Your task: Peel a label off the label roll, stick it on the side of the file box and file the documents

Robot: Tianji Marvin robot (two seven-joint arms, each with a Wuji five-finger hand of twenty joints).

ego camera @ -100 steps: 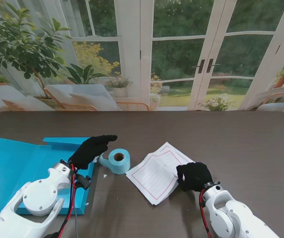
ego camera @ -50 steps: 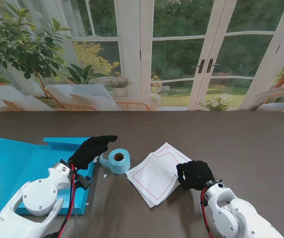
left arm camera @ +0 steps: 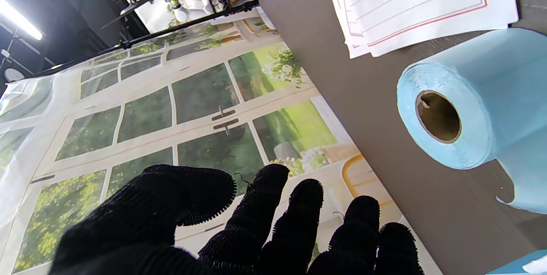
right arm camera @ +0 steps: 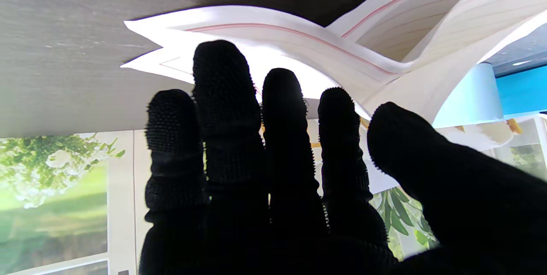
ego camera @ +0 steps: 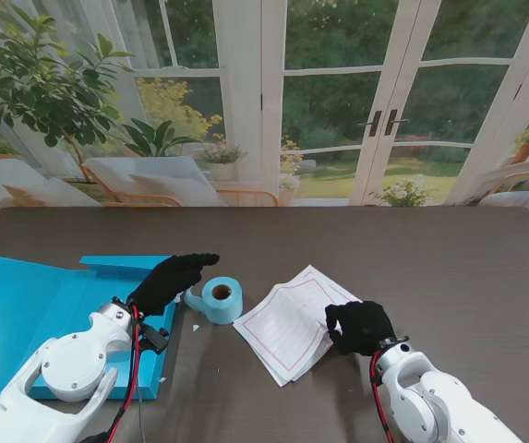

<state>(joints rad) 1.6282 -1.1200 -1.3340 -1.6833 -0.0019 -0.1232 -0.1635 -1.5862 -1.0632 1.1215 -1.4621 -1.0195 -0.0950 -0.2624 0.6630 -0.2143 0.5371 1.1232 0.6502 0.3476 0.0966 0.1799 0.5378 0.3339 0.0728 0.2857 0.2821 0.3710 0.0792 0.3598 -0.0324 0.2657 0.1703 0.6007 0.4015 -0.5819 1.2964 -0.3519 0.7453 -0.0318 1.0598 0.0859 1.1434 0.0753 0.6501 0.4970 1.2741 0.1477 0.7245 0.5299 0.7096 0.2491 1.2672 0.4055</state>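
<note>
- Blue plastic: the file box (ego camera: 24, 323) lies opened flat at the far left of the dark surface (ego camera: 449, 258), its panels spread toward me; nothing can be seen lying inside it, so by my reading the documents are not yet filed
- The left hand (ego camera: 170, 280) hovers over the box's right edge with fingers stretched out toward the roll and holding nothing; its wrist view shows the fingers (left arm camera: 256, 219) apart and clear of the surface
- Just right of that hand sits the label roll (ego camera: 222, 298), pale blue, standing on its end with the cardboard core (left arm camera: 438, 116) facing up; a loose tail of tape curls off it toward the left hand, which is the nearer hand to it by far
- Right of the roll, near but not touching it, lies the stack of documents (ego camera: 287, 323), white sheets with a red border, long axis slanting from near me on the left to farther on the right
- The right hand (ego camera: 360, 327) rests on the stack's right corner; in its wrist view the fingers (right arm camera: 226, 95) press under bowed, lifting sheets with the thumb closing from the side, so it looks to be at the paper edge, not yet closed on it
- Judged from this, the coming move is closing the right hand on the papers
</note>
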